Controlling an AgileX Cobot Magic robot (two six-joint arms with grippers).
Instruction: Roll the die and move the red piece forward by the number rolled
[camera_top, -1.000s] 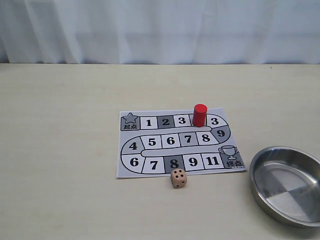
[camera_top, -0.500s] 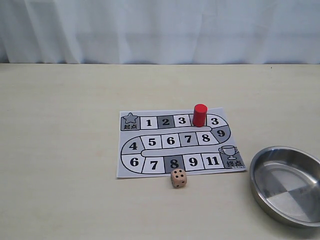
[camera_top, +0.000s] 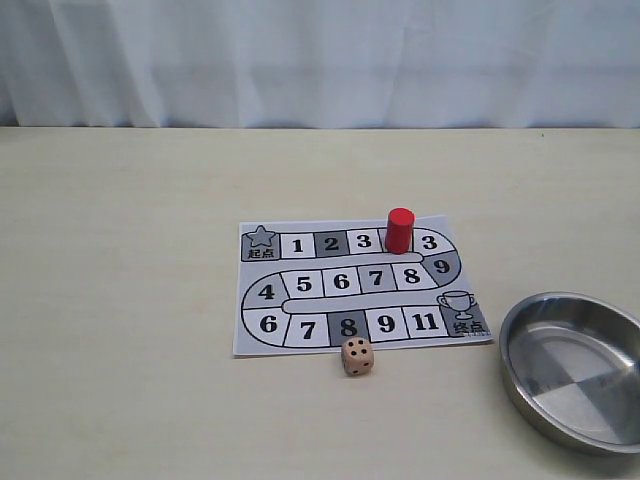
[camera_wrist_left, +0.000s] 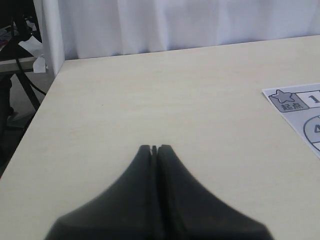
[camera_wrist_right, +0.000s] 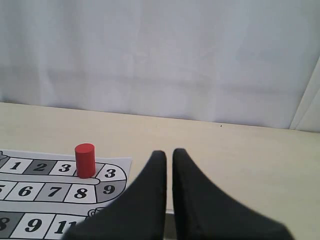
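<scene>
The die (camera_top: 357, 357) lies on the table just off the front edge of the paper game board (camera_top: 246, 338), below square 8, with several pips on its top face. On the board's top row the red piece (camera_top: 400, 231) stands upright between the two squares marked 3; the right wrist view also shows the red piece (camera_wrist_right: 85, 160). Neither gripper appears in the exterior view. My left gripper (camera_wrist_left: 154, 148) is shut and empty over bare table, left of the board's star corner (camera_wrist_left: 285, 100). My right gripper (camera_wrist_right: 169, 152) is shut with only a thin slit between its fingers, holding nothing, and hovers to the right of the board.
A round steel pan (camera_top: 516, 377) sits at the front right, close to the board's trophy corner. A white curtain (camera_top: 320, 60) hangs behind the table's far edge. The left wrist view shows the table's left edge (camera_wrist_left: 47, 95).
</scene>
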